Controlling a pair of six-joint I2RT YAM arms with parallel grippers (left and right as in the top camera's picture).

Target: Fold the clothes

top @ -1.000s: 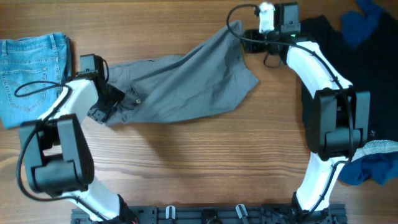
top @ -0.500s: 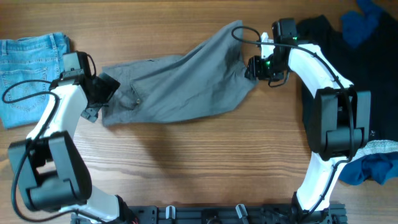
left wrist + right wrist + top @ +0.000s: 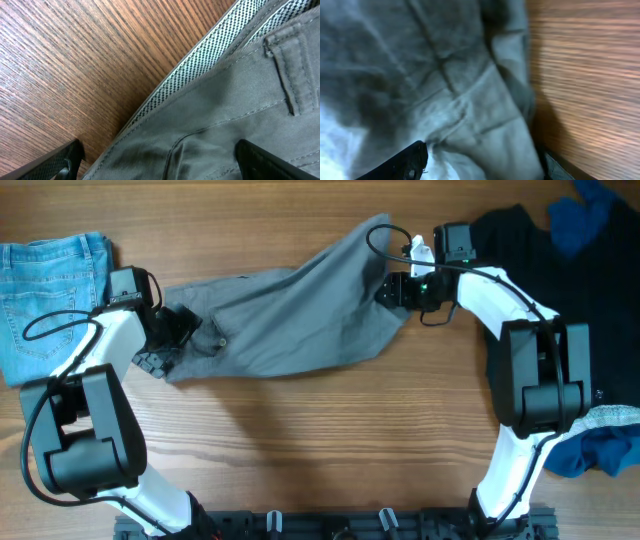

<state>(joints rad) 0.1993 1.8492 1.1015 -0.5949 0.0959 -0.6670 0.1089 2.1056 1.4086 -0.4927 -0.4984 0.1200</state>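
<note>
Lying waistband-first under the spread left end effector (image 3: pixel 170 340), grey trousers (image 3: pixel 300 320) reach under the closing right end effector (image 3: pixel 392 290).

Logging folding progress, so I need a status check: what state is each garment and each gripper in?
grey trousers: folded in half lengthwise and rumpled
light-blue jeans: lying flat, apparently folded
dark clothes pile: heaped, unfolded
left gripper: open, at the trousers' waistband
right gripper: closing, over the trousers' other end

Creased grey trousers (image 3: pixel 445 90) lie on the wooden table (image 3: pixel 590 75).
</note>
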